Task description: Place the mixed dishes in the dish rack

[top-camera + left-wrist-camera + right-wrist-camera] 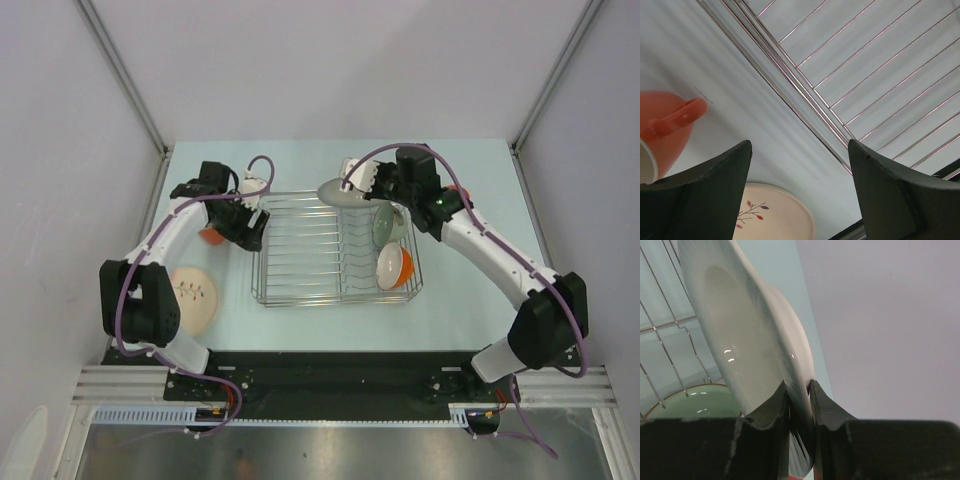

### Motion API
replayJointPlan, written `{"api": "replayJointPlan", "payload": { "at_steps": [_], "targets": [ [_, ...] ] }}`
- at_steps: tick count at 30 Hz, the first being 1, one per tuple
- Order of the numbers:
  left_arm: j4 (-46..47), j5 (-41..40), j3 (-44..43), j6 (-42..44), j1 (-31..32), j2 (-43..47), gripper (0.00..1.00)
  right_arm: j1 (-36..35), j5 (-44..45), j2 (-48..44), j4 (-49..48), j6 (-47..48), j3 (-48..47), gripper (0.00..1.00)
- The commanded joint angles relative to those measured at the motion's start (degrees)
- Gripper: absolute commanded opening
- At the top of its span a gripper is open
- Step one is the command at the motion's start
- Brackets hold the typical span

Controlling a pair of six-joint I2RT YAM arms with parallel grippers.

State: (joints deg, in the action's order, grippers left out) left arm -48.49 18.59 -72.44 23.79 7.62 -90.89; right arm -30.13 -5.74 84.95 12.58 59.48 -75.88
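- The table (pixel 470 300) is a plain, matte, pale blue-green top. Light grey walls (pixel 330 70) close it in on three sides, and metal posts (pixel 120 70) slant up from its far corners.
- At the near edge a black board (pixel 340 375) carries the bases of both my arms.
- The rack (pixel 310 255) sits in the middle of the table, between my arms.
- My right gripper (pixel 798 385) is clamped on the rim of the white plate (pixel 735 325), the fingers almost together with the rim pinched between them. The plate hangs on edge, tilted, over the rack's far side. I cannot tell whether it touches the wires.
- The green bowl (pixel 384 224) stands on edge in the rack's right end, just below the white plate. The orange bowl (pixel 394 265) leans just nearer, its white inside showing.
- My left gripper (pixel 799 149) hangs with its jaws wide apart, holding nothing, over bare table just outside the rack's left side.
- The mug (pixel 665 130) is on the table left of the rack, its handle turned toward the rack.
- The pink plate (pixel 192 297) lies flat on the table at the near left, apart from the rack, with a twig pattern on its face.
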Motion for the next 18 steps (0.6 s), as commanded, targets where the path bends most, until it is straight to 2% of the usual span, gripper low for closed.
{"api": "replayJointPlan", "payload": {
  "at_steps": [1, 6, 18],
  "targets": [
    [1.7, 0.0, 0.3, -1.3, 0.3, -0.3, 0.83, -0.3, -1.5, 0.0, -15.3, 6.8, -2.4, 0.00],
    [2.6, -0.6, 1.4, -1.2, 0.3, -0.5, 0.83, -1.2, -1.8, 0.1, -21.2, 7.2, 0.3, 0.00],
    [2.8, -0.7, 1.6, -1.3, 0.3, -0.6, 0.82, -1.1, -2.3, 2.9, -20.1, 5.7, 1.1, 0.00]
  ]
}}
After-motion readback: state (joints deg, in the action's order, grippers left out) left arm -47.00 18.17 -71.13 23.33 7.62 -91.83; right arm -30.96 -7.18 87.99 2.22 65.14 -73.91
